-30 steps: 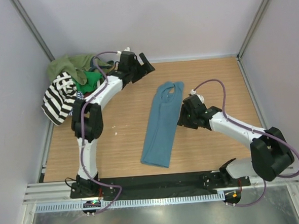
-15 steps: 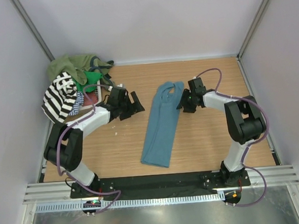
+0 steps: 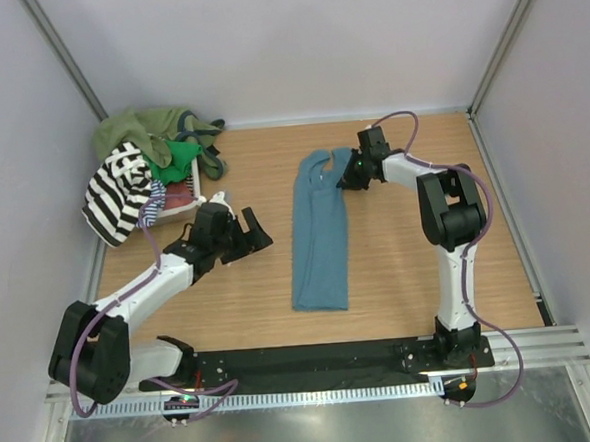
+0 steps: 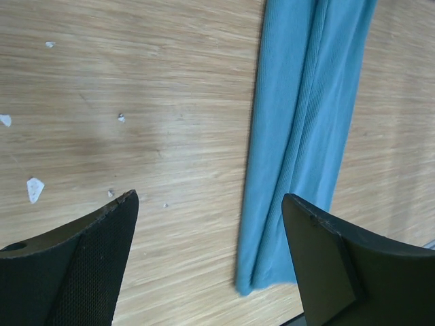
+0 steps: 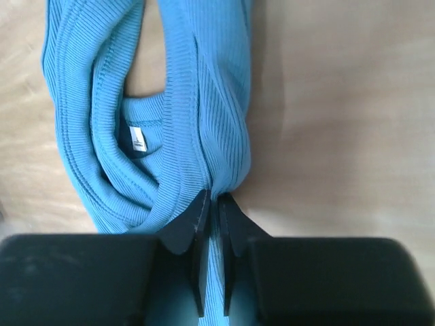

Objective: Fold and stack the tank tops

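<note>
The teal-blue tank top (image 3: pixel 318 235) lies folded into a long narrow strip down the middle of the table. My right gripper (image 3: pixel 348 175) is at its far strap end. In the right wrist view that gripper (image 5: pixel 213 198) is shut on a pinched ridge of the teal top (image 5: pixel 197 81), beside the neck opening with its white label (image 5: pixel 138 139). My left gripper (image 3: pixel 254 232) stands open just left of the strip, touching nothing. The left wrist view shows its open jaws (image 4: pixel 209 197) over bare wood, with the top's near hem (image 4: pixel 299 156) to the right. The black-and-white striped tank top (image 3: pixel 116 192) lies in the heap.
The heap in the far left corner holds an olive top (image 3: pixel 134 128), a green one (image 3: pixel 178 156) and a thin navy-striped one (image 3: pixel 155 204). Grey walls close the table on three sides. Small white flecks (image 4: pixel 34 189) dot the wood.
My right gripper moved up to the strap end and shut on the teal top, which now lies straighter. The left arm swung back from the heap toward the near left.
</note>
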`<state>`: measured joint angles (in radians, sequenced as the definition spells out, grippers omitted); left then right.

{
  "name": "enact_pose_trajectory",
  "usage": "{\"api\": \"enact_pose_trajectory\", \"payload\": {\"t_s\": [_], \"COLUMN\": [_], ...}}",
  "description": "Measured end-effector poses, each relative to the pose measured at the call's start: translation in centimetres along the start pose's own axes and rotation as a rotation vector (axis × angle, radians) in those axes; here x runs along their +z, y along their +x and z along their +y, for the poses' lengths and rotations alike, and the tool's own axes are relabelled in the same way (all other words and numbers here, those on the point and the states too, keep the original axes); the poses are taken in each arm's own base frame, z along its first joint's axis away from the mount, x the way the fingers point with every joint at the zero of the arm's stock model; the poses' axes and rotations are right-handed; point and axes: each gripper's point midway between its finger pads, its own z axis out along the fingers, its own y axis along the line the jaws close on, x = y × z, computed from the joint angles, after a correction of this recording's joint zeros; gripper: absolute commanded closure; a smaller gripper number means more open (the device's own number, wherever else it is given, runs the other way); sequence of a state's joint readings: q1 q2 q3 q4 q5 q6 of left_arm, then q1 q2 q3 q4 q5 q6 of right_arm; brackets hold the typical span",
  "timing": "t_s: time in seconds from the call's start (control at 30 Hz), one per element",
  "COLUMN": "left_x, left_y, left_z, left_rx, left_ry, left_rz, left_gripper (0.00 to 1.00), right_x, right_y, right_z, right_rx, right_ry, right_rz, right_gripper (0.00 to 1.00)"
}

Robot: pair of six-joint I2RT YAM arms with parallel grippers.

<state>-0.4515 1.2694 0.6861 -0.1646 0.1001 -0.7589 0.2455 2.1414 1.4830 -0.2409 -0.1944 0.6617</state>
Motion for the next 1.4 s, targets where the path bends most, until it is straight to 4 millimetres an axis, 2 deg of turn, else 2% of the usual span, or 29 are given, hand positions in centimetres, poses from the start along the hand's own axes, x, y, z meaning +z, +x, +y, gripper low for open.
{"api": "enact_pose_trajectory", "payload": {"t_s": [0.03,0.07,0.17,0.27,0.33,0.4,0.47,0.53,0.67,0.8,0.9,1.03,1.13,1.27,1.4], "left_x": [-0.4,-0.6,-1.2,-1.7,-1.9,-2.1,-2.0,-1.8,-1.4,-1.4,-1.5,-1.0,-0.8,-0.7,-0.3], "left_y": [0.0,0.0,-0.6,-1.2,-1.7,-2.0,-1.9,-1.3,1.0,3.2,4.7,6.9,9.1,11.5,12.7], "left_z": [0.1,0.1,0.0,0.0,0.5,1.2,1.7,1.8,1.6,0.1,-1.8,-3.5,-4.2,-4.7,-4.3], "left_rx": [0.007,0.011,0.021,0.028,0.014,-0.002,-0.018,-0.028,-0.021,0.029,0.073,0.105,0.12,0.122,0.11], "left_ry": [0.004,0.007,0.01,0.003,-0.028,-0.061,-0.072,-0.059,-0.007,0.052,0.109,0.155,0.163,0.161,0.135], "left_rz": [-0.01,-0.018,-0.051,-0.084,-0.112,-0.132,-0.134,-0.115,-0.051,-0.001,0.025,0.073,0.125,0.172,0.191], "left_gripper": [0.12,0.09,0.02,0.0,0.0,0.0,0.0,0.0,0.05,0.14,0.26,0.29,0.32,0.38,0.42], "right_x": [0.5,1.0,1.6,1.4,0.8,-0.4,-2.3,-5.1,-10.2,-13.6,-15.0,-15.9,-16.5,-17.2,-17.4], "right_y": [-0.7,-1.4,-3.4,-4.0,-3.6,-2.2,0.0,2.3,5.3,9.2,13.6,18.7,21.4,23.3,23.6], "right_z": [0.4,0.8,1.9,1.8,1.3,0.2,-1.3,-2.3,-2.6,-2.7,-2.6,-3.1,-3.4,-3.5,-4.0], "right_rx": [-0.003,-0.002,-0.019,-0.031,-0.038,-0.042,-0.043,-0.051,-0.085,-0.141,-0.204,-0.261,-0.292,-0.328,-0.323], "right_ry": [-0.006,-0.009,-0.018,-0.001,0.013,0.03,0.055,0.06,0.017,-0.03,-0.059,-0.079,-0.078,-0.067,-0.045], "right_rz": [-0.008,-0.015,-0.045,-0.056,-0.056,-0.047,-0.02,-0.004,-0.018,-0.014,0.038,0.115,0.162,0.185,0.178], "right_gripper": [0.71,0.64,0.5,0.48,0.48,0.48,0.5,0.53,0.56,0.56,0.54,0.51,0.52,0.54,0.56]}}
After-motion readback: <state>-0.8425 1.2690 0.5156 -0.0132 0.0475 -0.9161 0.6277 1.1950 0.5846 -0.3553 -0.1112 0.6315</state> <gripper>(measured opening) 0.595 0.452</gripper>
